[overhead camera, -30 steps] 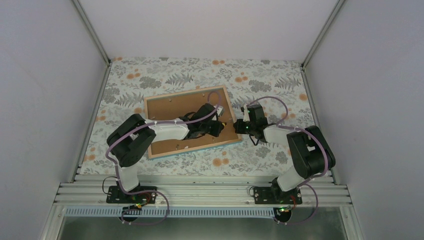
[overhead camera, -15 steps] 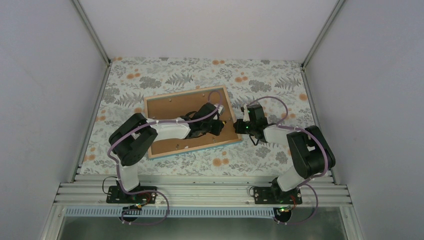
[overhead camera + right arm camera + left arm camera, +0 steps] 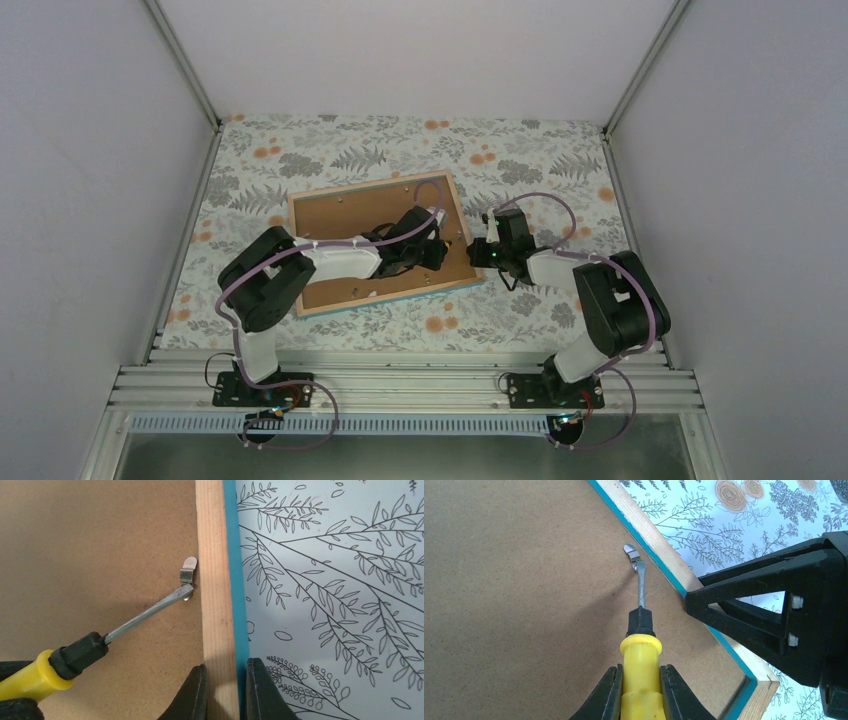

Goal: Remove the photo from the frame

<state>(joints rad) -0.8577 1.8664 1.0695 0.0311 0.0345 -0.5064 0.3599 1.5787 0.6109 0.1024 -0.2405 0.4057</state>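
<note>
The frame lies face down on the table, its light wood rim and turquoise edge around a brown backing board. The photo is hidden under the board. My left gripper is shut on a yellow-handled screwdriver. The blade tip touches a small bent metal tab at the board's right edge; the tab also shows in the right wrist view. My right gripper is shut on the frame's right rim, one finger on the board side, one on the outer turquoise side. In the top view the two grippers are close together.
The table is covered with a pale floral cloth. Grey walls and metal posts enclose it on three sides. More small metal tabs sit along the frame's near rim. A rail runs along the near edge by the arm bases.
The left gripper with the screwdriver has barely moved. The right gripper and the frame have stayed put.
</note>
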